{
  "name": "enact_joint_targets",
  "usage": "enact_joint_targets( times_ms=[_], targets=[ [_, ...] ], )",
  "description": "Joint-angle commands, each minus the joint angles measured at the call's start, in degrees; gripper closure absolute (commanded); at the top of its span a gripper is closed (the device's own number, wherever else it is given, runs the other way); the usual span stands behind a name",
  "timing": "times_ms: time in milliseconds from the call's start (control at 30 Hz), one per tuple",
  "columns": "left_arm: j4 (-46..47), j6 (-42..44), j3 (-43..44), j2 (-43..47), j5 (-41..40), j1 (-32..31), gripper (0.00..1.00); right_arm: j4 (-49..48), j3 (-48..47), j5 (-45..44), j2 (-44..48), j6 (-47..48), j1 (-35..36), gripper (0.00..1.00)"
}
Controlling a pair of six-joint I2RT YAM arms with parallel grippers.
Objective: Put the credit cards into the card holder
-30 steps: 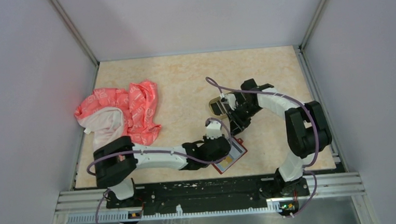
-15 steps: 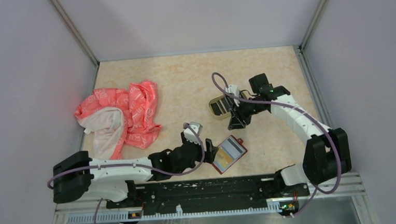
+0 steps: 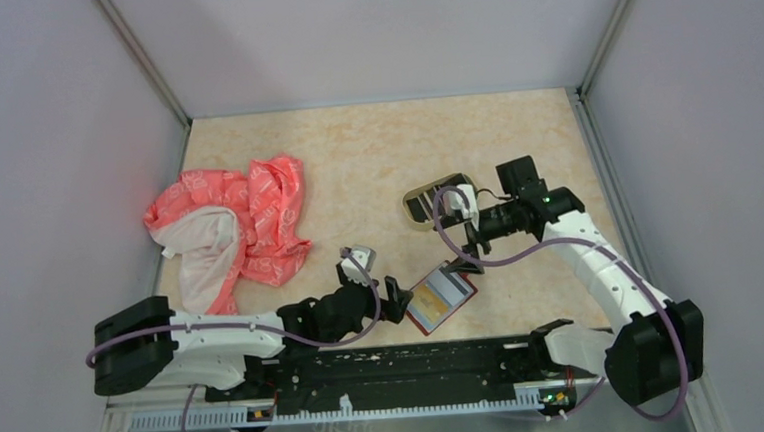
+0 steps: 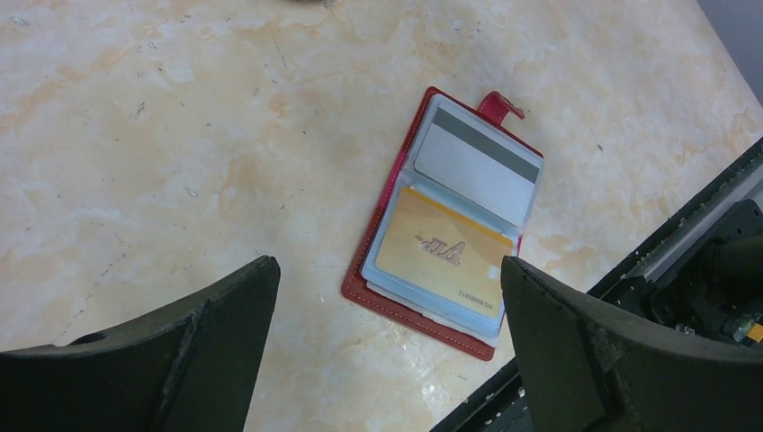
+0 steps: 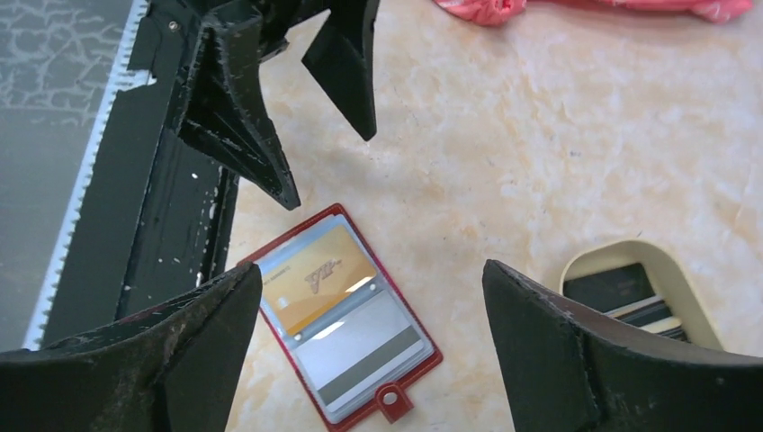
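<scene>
The red card holder (image 3: 441,296) lies open and flat near the table's front edge. In its clear pockets sit a gold card (image 4: 441,256) and a grey card with a dark stripe (image 4: 477,166); the snap tab (image 5: 390,399) sticks out at one end. My left gripper (image 3: 395,300) hovers open just left of the card holder (image 4: 396,193), holding nothing. My right gripper (image 3: 468,243) hangs open above and behind the card holder (image 5: 288,360), also holding nothing. More dark credit cards (image 5: 621,292) with pale stripes lie in the oval tan tray (image 5: 621,247).
A pink and white cloth (image 3: 238,225) is bunched at the left of the table. The black mounting rail (image 3: 397,360) runs along the near edge, close to the card holder. The tan tray (image 3: 426,188) sits just behind my right gripper.
Both grippers have opened and pulled away from the card holder. The left arm drew back to the left, the right arm rose and turned its gripper. The card holder now lies free.
</scene>
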State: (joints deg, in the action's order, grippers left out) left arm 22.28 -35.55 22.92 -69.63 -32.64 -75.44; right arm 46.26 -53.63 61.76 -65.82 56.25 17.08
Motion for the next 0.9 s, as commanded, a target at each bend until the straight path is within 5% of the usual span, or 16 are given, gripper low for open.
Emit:
enact_joint_targets(
  times_ms=[0,500,733,867],
  targets=[
    [3.3,-4.1,-0.8,-1.8,1.6,0.2,0.02,0.0,1.7,7.8,2.0,10.2,0.2,0.02],
    [24.9,-17.3,-14.1,-1.4,5.8,0.2,0.02,-5.4,13.0,-5.0,4.9,16.6,0.8,0.01],
    [22.4,-23.0,-14.7,-1.9,5.9,0.2,0.02,-4.1,13.8,-7.1,3.3,19.0,0.9,0.02],
    [15.3,-28.6,-12.4,-2.1,4.1,0.2,0.15,-3.8,13.9,-11.8,0.9,19.7,3.9,0.04]
  ],
)
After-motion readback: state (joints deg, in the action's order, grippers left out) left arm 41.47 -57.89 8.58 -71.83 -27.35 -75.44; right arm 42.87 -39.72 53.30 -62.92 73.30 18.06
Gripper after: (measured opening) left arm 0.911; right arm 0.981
